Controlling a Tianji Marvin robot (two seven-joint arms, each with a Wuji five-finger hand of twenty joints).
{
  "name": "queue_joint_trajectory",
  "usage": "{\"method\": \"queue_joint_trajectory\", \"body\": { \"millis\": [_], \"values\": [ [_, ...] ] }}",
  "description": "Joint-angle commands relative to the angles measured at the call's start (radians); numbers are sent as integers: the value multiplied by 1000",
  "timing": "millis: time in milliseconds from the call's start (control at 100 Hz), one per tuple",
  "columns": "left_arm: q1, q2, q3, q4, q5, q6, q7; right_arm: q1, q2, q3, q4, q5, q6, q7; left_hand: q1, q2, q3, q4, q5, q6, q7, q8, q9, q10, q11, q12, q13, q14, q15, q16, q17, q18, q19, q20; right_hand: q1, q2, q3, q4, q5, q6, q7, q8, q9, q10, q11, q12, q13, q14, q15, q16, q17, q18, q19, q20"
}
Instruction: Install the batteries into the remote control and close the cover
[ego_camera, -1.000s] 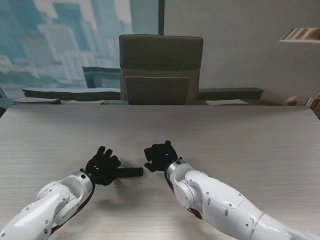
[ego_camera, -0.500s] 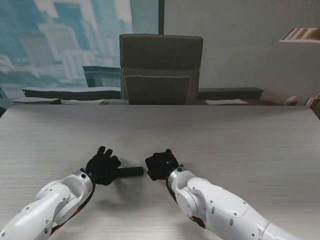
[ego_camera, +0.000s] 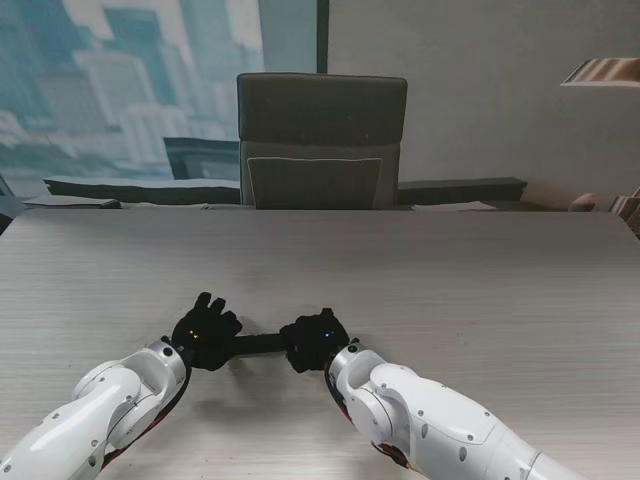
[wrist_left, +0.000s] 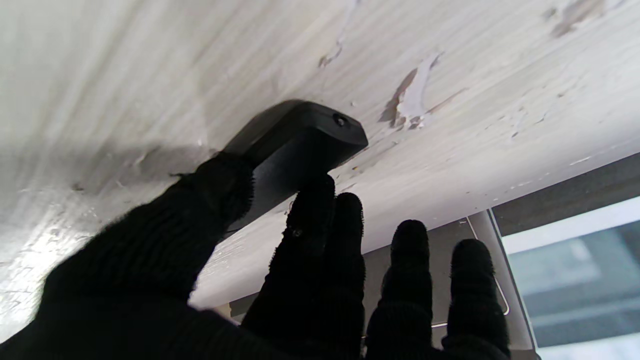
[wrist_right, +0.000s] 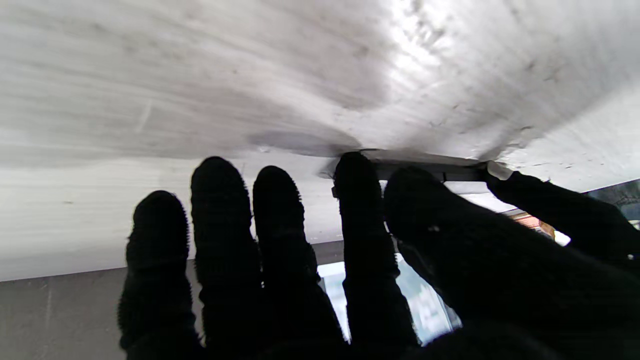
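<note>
Right hand (ego_camera: 316, 341) has just reached the remote control (ego_camera: 258, 345), fingers pinching its free end; left hand (ego_camera: 205, 334) grips the other, steadying it.

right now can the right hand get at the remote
Probably yes: the right hand is already at the free end of the remote, index finger and thumb on it in the wrist view. The left hand holds the other end.
</note>
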Motion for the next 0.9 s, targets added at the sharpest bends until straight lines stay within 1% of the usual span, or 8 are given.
{"method": "queue_joint_trajectory", "body": {
  "millis": [0,140,300,380,460,630,770,890],
  "values": [
    [23,0,20,33,6,-3,-36,5,-13,-12,4,16,-9,24,118,6,-67,31,121,-272,199,51,-5,-4,14,10,9,-9,15,-1,-8,6,20,10,22,16,35,3,-15,1,-15,-25,13,29,27,0,13,26,23,18,-2,29,34,19],
    [19,0,23,36,3,-10,-33,36,-26,-46,18,46,-29,35,124,4,-68,28,122,-273,198,50,-3,-7,16,11,11,-10,15,-1,-5,6,21,10,31,12,38,4,-20,0,-11,-31,16,29,27,0,14,27,25,18,-1,30,34,19],
    [17,0,25,39,-1,-15,-26,79,-49,-100,44,87,-63,52,126,5,-71,26,124,-271,198,50,-3,-8,17,11,13,-11,16,-2,-5,6,21,11,31,11,38,3,-23,-4,-6,-35,18,25,31,1,17,23,29,20,3,29,36,21],
    [17,0,25,41,-2,-14,-22,94,-60,-121,57,106,-70,61,127,5,-71,26,123,-267,198,49,-3,-7,17,12,13,-11,16,-2,-5,6,21,11,33,12,39,4,-27,-4,-5,-37,18,25,32,1,17,23,31,20,3,29,36,21],
    [18,0,25,42,-2,-14,-18,102,-65,-132,58,115,-72,68,127,5,-72,26,124,-271,198,50,-3,-8,17,12,13,-11,17,-2,-5,6,21,11,32,13,38,4,-32,-6,-5,-38,18,24,34,2,18,21,32,21,5,29,37,21],
    [23,0,20,40,1,-13,-15,94,-56,-120,39,103,-65,71,128,6,-72,25,123,-270,198,49,-4,-8,17,12,12,-11,16,-2,-5,6,21,11,25,12,36,4,-30,0,0,-38,17,23,37,3,20,20,37,22,6,28,38,22],
    [26,0,16,38,4,-11,-15,64,-38,-72,4,68,-54,53,128,7,-74,26,123,-271,198,50,-4,-7,17,11,13,-10,17,-2,-5,6,21,11,2,7,29,4,-22,10,14,-21,13,22,41,5,18,17,39,23,6,25,40,23],
    [26,0,16,36,5,-12,-19,49,-27,-34,-10,33,-39,33,128,7,-74,26,122,-271,198,50,-4,-8,17,11,13,-11,17,-2,-4,7,22,11,-6,6,26,7,-18,37,16,-5,6,22,42,5,12,15,39,24,3,24,40,24]
  ]
}}
